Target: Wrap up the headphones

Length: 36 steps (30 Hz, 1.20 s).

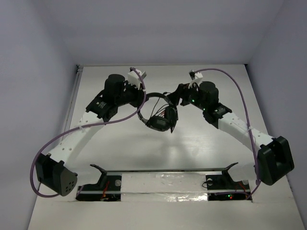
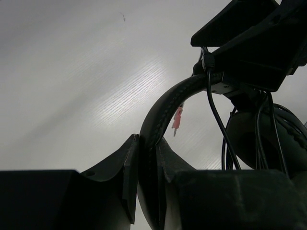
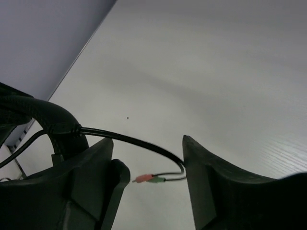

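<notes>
White table [image 1: 144,153]; headphones [image 1: 158,120] clamped by headband [image 2: 160,115]

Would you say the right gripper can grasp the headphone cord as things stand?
Probably yes: the cord runs through the open jaws of the right gripper, with nothing blocking it.

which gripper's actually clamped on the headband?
The left gripper: its jaws pinch the headband. The right gripper stands open, with only the thin cord crossing its gap.

Diffuse light; glare on table [image 2: 125,93]; wrist foregrounds silhouetted.
</notes>
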Each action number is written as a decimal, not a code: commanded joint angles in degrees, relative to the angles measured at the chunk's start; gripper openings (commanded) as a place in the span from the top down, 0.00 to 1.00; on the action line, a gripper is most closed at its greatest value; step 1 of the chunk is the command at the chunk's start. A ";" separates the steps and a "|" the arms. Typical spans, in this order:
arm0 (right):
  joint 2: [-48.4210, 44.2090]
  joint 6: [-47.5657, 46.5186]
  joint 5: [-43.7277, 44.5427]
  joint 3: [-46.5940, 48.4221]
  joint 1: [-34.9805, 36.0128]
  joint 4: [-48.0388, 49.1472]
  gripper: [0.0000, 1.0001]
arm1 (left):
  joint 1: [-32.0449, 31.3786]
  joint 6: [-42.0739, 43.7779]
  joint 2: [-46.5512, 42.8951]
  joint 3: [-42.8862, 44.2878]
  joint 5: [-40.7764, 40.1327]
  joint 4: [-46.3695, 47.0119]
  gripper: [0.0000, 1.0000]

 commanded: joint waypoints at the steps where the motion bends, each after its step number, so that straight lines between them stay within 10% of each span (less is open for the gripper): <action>1: -2.08 -0.25 7.78 2.82 -1.37 -2.43 0.31 | -0.38 -2.34 -1.16 5.48 1.27 5.30 1.00; 15: -4.37 7.29 20.44 -4.12 -1.90 -5.16 0.24 | 2.69 -6.91 2.71 8.30 3.72 12.06 1.00; 27: -6.38 6.35 -1.26 -5.61 -3.04 -4.36 0.27 | 5.15 -4.81 5.26 8.04 2.15 12.24 1.00; 36: -1.76 -4.97 0.98 14.05 -3.66 -23.30 0.23 | 5.15 -1.46 2.90 3.64 9.53 9.69 1.00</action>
